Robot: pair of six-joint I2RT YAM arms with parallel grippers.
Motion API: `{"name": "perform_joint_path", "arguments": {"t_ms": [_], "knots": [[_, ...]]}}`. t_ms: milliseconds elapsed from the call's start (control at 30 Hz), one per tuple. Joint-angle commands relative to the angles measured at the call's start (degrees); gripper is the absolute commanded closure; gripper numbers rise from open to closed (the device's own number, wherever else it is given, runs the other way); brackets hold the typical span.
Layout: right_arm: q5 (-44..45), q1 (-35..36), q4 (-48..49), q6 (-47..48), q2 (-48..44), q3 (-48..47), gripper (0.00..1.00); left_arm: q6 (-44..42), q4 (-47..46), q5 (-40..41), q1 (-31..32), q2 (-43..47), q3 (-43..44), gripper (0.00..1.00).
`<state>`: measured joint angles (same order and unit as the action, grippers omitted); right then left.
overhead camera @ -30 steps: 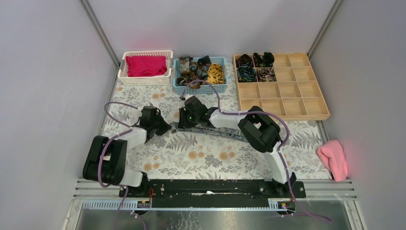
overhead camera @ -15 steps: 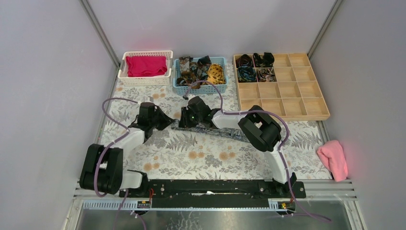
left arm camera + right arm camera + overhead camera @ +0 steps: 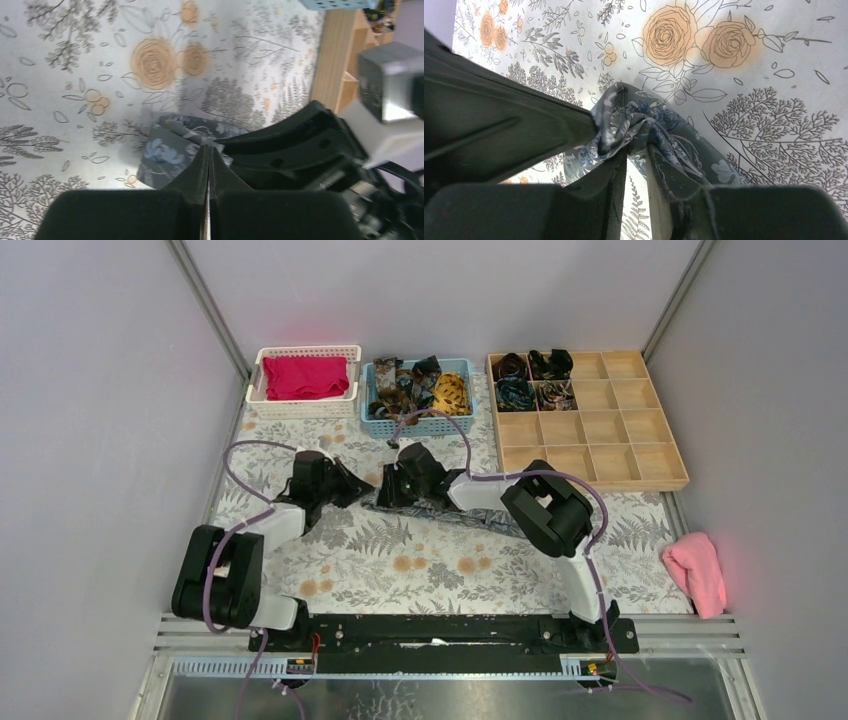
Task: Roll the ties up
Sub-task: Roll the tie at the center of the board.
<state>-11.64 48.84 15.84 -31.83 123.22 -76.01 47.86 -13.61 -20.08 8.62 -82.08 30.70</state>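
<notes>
Lying flat across the white flower-printed tablecloth (image 3: 400,560), a dark grey flower-patterned fabric necktie (image 3: 435,511) runs from the middle of the table off to the right, passing under the right arm. Its left end is folded and bunched up between the two arms.

The right gripper (image 3: 387,490) reaches in from the right. In the right wrist view its jaws stand a little apart, with the crumpled fold of the necktie (image 3: 684,145) caught between the tips of the right gripper (image 3: 636,149). The left gripper (image 3: 356,488) comes in from the left. In the left wrist view the tips of the left gripper (image 3: 207,150) are pressed fully together at the folded end of the necktie (image 3: 167,152); whether they pinch any cloth I cannot tell.

At the back stands a light blue plastic basket (image 3: 420,426) holding loose neckties (image 3: 415,385), one of them yellow-orange. Left of it, a white plastic basket (image 3: 300,407) holds a magenta cloth (image 3: 305,377). To the right, a wooden tray with square compartments (image 3: 600,440) has rolled neckties (image 3: 515,393) in its four back-left compartments. A pink cloth (image 3: 695,572) lies near the table's right edge.
</notes>
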Motion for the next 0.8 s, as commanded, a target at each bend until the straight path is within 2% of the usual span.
{"name": "perform_joint_path", "arguments": {"t_ms": [0, 233, 400, 600, 767], "knots": [[1.17, -0.62, -5.45, 1.03, -1.92, 3.14, 0.70, -0.59, -0.10, -1.54, 0.27, 5.36, 0.34, 1.00], [2.32, -0.60, -5.59, 1.76, -7.23, 5.62, 0.63, -1.93, 1.82, -0.18, 0.25, 6.84, 0.07, 1.00], [4.54, -0.69, -9.26, 3.77, -11.05, 6.03, 0.62, -2.33, 9.67, 7.49, 0.08, 5.73, 2.16, 1.00], [8.15, -0.70, -10.36, 4.59, -16.06, 9.21, 0.65, -2.62, 11.02, 8.95, -0.09, -0.14, 4.10, 1.00], [9.39, -0.70, -12.87, 6.02, -13.80, 7.88, 0.71, -3.31, 11.40, 9.57, -0.18, -5.26, 5.79, 1.00]]}}
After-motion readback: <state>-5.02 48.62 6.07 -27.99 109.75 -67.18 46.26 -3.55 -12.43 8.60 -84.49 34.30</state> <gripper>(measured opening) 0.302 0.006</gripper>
